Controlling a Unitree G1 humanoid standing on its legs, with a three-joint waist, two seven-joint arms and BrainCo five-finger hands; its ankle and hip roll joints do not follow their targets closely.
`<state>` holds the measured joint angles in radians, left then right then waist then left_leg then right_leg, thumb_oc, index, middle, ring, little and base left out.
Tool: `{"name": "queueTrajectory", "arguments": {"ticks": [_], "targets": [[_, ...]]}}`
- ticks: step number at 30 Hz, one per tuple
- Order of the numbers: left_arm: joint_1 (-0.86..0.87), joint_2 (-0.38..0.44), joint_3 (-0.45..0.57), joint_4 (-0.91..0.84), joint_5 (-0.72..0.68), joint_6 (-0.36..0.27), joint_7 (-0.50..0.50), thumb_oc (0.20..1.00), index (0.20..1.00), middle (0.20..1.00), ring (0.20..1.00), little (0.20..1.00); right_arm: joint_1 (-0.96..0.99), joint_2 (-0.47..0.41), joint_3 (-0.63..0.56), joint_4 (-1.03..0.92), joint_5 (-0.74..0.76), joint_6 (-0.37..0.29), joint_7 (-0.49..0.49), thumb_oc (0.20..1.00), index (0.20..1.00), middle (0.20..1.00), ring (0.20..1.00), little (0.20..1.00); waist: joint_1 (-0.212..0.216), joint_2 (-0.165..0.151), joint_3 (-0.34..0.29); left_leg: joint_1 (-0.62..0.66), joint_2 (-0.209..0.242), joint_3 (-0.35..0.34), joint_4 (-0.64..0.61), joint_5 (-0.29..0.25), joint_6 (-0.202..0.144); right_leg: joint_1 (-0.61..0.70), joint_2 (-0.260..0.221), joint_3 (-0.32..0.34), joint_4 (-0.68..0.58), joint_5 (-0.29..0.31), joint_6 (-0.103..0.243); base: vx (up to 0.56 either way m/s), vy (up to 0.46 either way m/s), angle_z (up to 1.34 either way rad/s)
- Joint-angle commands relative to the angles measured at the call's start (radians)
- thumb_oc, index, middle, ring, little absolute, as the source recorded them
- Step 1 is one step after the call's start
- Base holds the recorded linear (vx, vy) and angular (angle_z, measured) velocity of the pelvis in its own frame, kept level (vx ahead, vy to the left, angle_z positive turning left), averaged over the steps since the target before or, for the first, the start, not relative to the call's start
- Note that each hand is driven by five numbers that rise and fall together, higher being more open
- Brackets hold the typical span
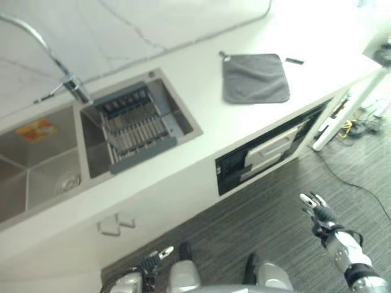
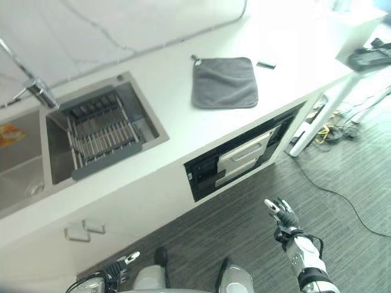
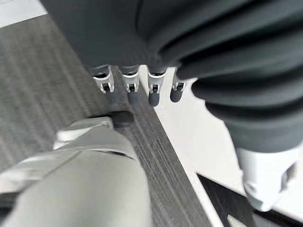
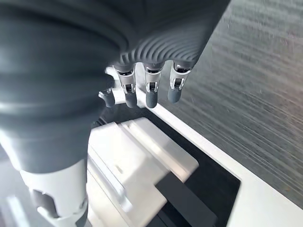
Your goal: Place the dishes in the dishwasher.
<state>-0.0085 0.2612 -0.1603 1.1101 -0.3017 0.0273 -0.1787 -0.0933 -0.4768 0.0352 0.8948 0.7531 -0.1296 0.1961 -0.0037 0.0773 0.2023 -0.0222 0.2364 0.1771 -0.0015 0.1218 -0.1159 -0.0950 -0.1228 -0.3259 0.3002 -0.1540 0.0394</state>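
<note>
Dishwasher (image 2: 241,157) sits built into the white counter front, below the countertop (image 2: 165,97) – dark front panel w/ a white handle part, seen just past the right hand in the right wrist view. No dishes can be made out; the rack (image 1: 131,125) lies across the right basin of the sink (image 1: 91,155), looks bare from here. Right hand (image 2: 280,213) hangs over the grey floor (image 2: 342,226) in front of the dishwasher, near it but not touching, fingers (image 4: 150,92) straight & relaxed, holding nothing. Left hand (image 1: 156,256) shows low at the bottom edge, by the counter's base – fingers (image 3: 132,90) straight too, nothing in them. Faucet (image 1: 43,55) arches over the sink's back edge. Grey cloth (image 1: 255,78) lies flat on the countertop, well right of the sink, w/ a small dark item (image 1: 294,60) just beside it.
</note>
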Motion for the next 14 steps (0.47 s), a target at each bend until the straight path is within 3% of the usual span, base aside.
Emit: {"name": "queueTrajectory", "arguments": {"ticks": [1, 8, 10, 14], "targets": [[-0.024, 0.019, -0.062, 0.031, 0.076, 0.023, 0.028, 1.0, 1.0, 1.0, 1.0, 1.0, -0.103, 0.033, -0.025, 0.007, -0.065, -0.053, 0.032, 1.0, 1.0, 1.0, 1.0, 1.0, 0.016, -0.042, 0.035, 0.032, -0.023, 0.03, 0.055, -0.118, 0.005, 0.099, -0.077, 0.048, -0.147, 0.05, 0.071, 0.03, -0.031, -0.25], [-0.073, -0.018, -0.115, 0.053, 0.142, 0.001, 0.022, 1.0, 1.0, 1.0, 1.0, 1.0, 0.025, 0.132, 0.013, 0.202, -0.192, -0.055, 0.048, 1.0, 1.0, 1.0, 1.0, 1.0, -0.049, -0.04, -0.014, 0.112, 0.024, 0.102, 0.004, -0.098, -0.008, 0.156, -0.057, 0.058, -0.16, 0.037, 0.069, 0.02, 0.001, -0.26], [-0.092, -0.029, -0.158, 0.037, 0.146, -0.061, 0.044, 1.0, 1.0, 1.0, 1.0, 1.0, 0.036, 0.16, 0.046, 0.238, -0.205, -0.068, 0.057, 1.0, 1.0, 1.0, 1.0, 1.0, -0.058, -0.038, -0.022, 0.125, 0.019, 0.098, 0.002, -0.098, -0.004, 0.174, -0.047, 0.068, -0.163, 0.03, 0.065, 0.01, 0.029, -0.1], [-0.113, -0.035, -0.157, -0.006, 0.087, -0.05, 0.027, 1.0, 1.0, 1.0, 1.0, 1.0, 0.03, 0.181, 0.065, 0.262, -0.213, -0.052, 0.044, 1.0, 1.0, 1.0, 1.0, 1.0, -0.052, -0.035, -0.032, 0.134, 0.006, 0.084, -0.003, -0.104, 0.002, 0.187, -0.043, 0.078, -0.168, 0.028, 0.064, 0.01, 0.03, -0.09]]}}
